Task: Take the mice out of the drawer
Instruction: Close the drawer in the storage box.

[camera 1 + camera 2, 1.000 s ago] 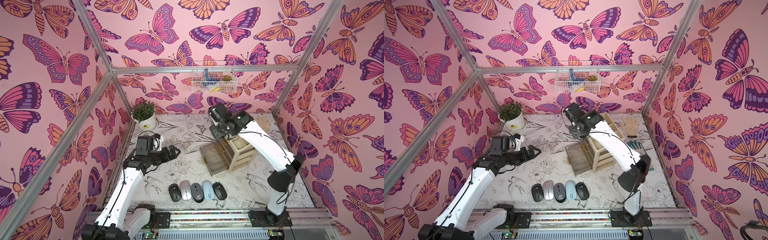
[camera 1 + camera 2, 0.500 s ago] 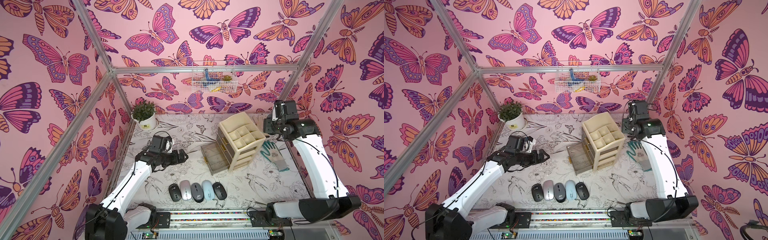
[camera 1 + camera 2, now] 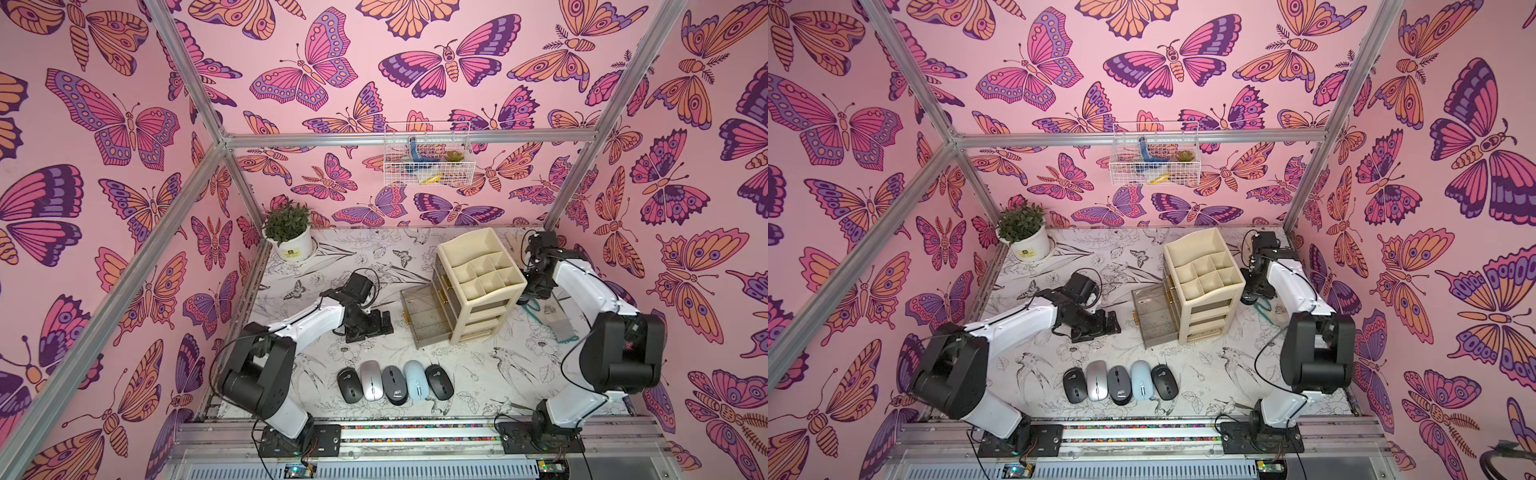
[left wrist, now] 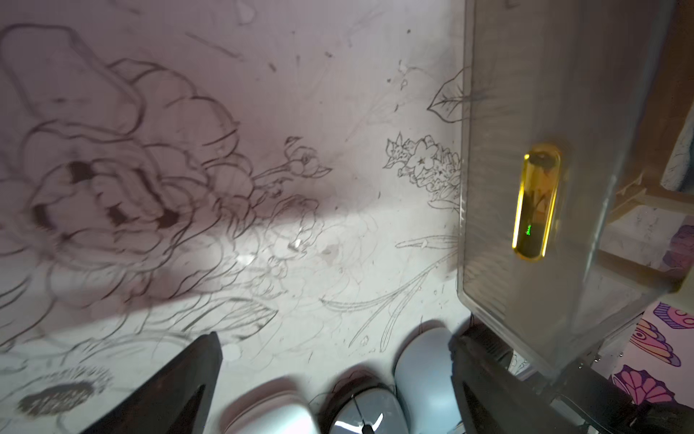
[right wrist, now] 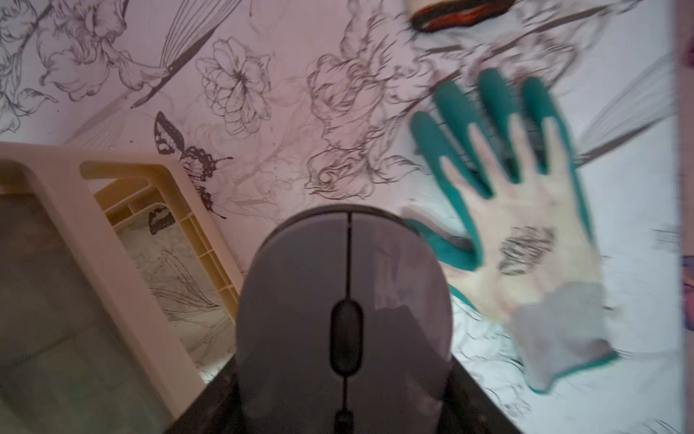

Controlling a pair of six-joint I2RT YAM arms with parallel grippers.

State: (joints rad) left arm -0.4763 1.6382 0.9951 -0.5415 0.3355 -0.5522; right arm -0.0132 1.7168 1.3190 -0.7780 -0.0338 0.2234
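Several mice (image 3: 395, 382) lie in a row near the table's front: black, silver, dark grey, pale blue, black. The clear drawer (image 3: 424, 320) is pulled out of the cream organizer (image 3: 478, 278), and no mouse shows in it. My left gripper (image 3: 374, 326) hangs open just left of the drawer. In the left wrist view its fingers (image 4: 180, 383) stand wide apart above the row, next to the drawer's gold handle (image 4: 537, 203). My right gripper (image 3: 532, 293) is low at the organizer's right side. It is shut on a dark grey mouse (image 5: 343, 300).
A teal and white glove (image 5: 525, 225) lies on the table under and beside my right gripper. A potted plant (image 3: 291, 245) stands at the back left. A wire basket (image 3: 428, 164) hangs on the back wall. The frame posts and pink walls close in the table.
My right arm has swung from over the drawer to the organizer's right side and come down, carrying the dark grey mouse. My left gripper has moved lower and right, closer to the drawer front.
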